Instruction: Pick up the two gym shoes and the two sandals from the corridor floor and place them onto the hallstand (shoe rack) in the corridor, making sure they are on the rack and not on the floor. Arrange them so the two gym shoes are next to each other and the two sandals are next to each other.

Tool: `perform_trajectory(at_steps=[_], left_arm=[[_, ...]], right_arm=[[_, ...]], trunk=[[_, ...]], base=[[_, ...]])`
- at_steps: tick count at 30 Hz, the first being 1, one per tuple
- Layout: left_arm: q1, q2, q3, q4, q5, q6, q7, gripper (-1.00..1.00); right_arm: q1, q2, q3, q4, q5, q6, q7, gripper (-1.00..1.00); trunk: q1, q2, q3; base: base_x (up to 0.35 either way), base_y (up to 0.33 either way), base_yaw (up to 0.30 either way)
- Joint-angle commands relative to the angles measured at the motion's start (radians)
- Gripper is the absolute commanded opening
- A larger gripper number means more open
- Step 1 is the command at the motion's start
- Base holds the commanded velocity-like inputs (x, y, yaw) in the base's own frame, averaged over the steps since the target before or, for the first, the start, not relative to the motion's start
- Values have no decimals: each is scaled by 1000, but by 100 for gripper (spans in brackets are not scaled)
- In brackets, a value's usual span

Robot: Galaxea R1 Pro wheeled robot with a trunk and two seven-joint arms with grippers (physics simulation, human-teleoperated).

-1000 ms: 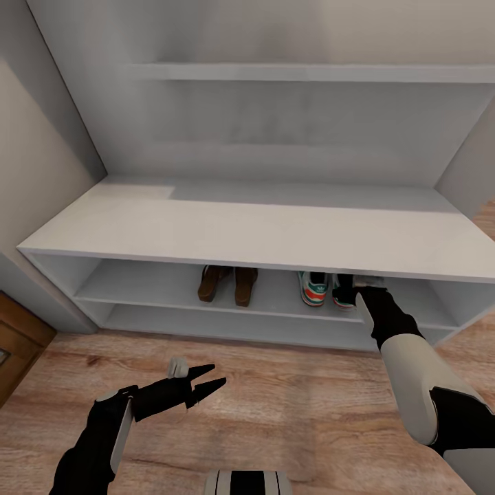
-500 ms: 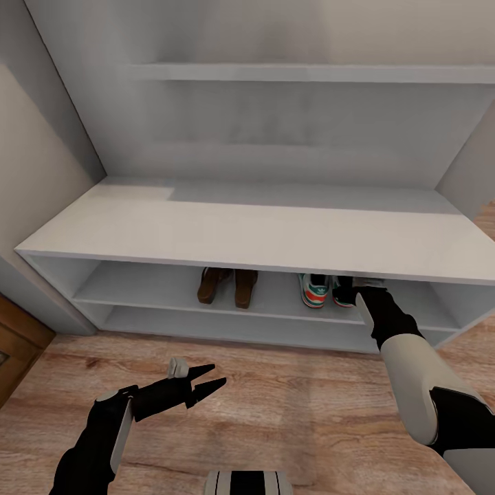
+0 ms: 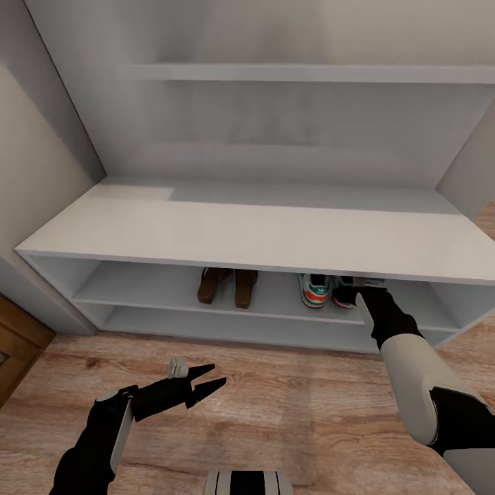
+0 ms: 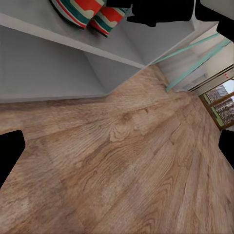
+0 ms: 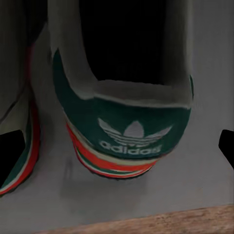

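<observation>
On the hallstand [image 3: 261, 237], the upper open shelf holds two brown sandals [image 3: 228, 285] side by side at the middle. To their right stand the two gym shoes [image 3: 315, 289], also side by side, heels outward. My right gripper [image 3: 361, 283] reaches under the bench top, just behind the right-hand gym shoe [image 5: 127, 129]. Its fingers are spread wide either side of the green heel without touching it. The shoe rests on the shelf. My left gripper [image 3: 210, 381] hangs open over the corridor floor [image 3: 289, 405], holding nothing.
A grey wall shelf [image 3: 309, 72] runs above the bench. The lower shelf [image 3: 227, 326] is bare. A brown wooden door [image 3: 17, 337] stands at the left. Teal-framed glass [image 4: 195, 58] lies beyond the stand's end. Walls close in on both sides.
My right gripper has opened around the heel of the right-hand gym shoe; the head view has shifted very slightly, and both arms and all the footwear keep their places.
</observation>
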Motion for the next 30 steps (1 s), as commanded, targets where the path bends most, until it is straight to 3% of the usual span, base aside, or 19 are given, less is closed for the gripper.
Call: perform_trajectory(at_steps=[1,8,30], left_arm=[[-1,-1,4,-1,-6,11,-7,100],[-1,-1,4,-1,-6,10,-9,100],[-1,-1,4,-1,-6,11,-8,100]], right_arm=[[0,1,-3,-1,10,5,3,100],[0,1,-3,-1,10,5,3,100],[1,1,-3,-1,9,4,3,100]], trunk=[[0,0,-1],[0,0,-1],[0,0,-1]], base=[[0,0,0],[-90,0,0],[-327,0,0]])
